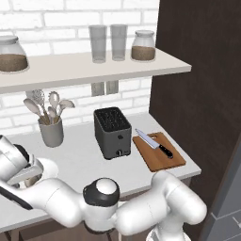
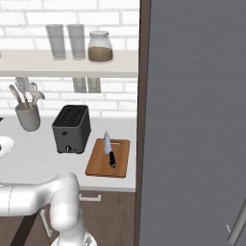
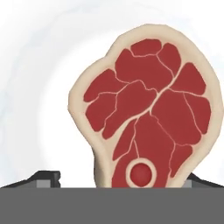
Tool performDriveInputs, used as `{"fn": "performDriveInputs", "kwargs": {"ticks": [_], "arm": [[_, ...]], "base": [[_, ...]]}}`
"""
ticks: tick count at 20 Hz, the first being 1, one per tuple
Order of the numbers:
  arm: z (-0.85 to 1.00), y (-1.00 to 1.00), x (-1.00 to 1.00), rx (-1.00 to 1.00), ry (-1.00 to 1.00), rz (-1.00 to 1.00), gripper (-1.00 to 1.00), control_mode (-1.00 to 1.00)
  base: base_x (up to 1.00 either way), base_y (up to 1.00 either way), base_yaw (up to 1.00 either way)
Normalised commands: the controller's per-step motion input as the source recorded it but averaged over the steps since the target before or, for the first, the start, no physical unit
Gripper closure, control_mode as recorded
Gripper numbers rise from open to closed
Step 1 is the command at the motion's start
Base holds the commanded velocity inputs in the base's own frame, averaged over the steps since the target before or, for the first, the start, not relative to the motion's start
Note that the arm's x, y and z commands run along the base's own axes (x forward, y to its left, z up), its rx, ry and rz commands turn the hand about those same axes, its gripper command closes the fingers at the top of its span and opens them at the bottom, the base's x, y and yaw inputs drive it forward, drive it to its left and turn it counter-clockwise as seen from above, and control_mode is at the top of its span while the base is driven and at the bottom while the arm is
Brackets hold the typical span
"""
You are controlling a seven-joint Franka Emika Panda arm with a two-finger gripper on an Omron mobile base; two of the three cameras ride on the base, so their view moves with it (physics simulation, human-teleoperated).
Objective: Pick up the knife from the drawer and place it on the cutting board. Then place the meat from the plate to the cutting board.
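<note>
White brick backs the grey counter [image 1: 80,155] in both base views, with a shelf of jars and glasses across the upper part of each frame; the knife [image 1: 154,143] already lies on the cutting board [image 1: 162,157] at centre right of the left base view, blade toward the wall, so the step in hand looks like the meat.

To do it well, I judge the fingers should straddle the narrow lower end of the steak, close on its thick edge rather than its flat face, and lift straight off before swinging toward the board; setting it on the bare wood beside the knife, not on the blade, would be safest.

From the hand view, the meat [image 3: 146,118] sits close below the camera on the white plate [image 3: 35,87], reaching the bottom of the frame between the two dark fingertips [image 3: 46,178]; whether the gripper stands wide or pinches the steak I cannot tell. From the right base view come the toaster [image 2: 71,128] left of the board and a sliver of plate rim at the left edge.
</note>
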Motion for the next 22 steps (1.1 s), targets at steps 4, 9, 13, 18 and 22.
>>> {"fn": "performDriveInputs", "kwargs": {"ticks": [4, 9, 13, 18, 22], "arm": [[-0.26, -0.14, 0.00, 0.01, -0.02, -0.04, 1.00, -1.00], [-0.20, -0.24, -0.05, 0.00, -0.08, 0.00, 1.00, -1.00], [-0.02, -0.59, -0.20, 0.01, -0.14, 0.00, 1.00, -1.00], [0.66, -0.73, -0.41, 0.17, -0.28, -0.04, 1.00, -1.00], [1.00, -0.83, -0.60, 0.19, -0.23, -0.16, 1.00, -1.00]], "base": [[0.00, 0.00, 0.00], [0.00, 0.00, 0.00], [0.00, 0.00, 0.00], [0.00, 0.00, 0.00], [0.00, 0.00, 0.00]]}}
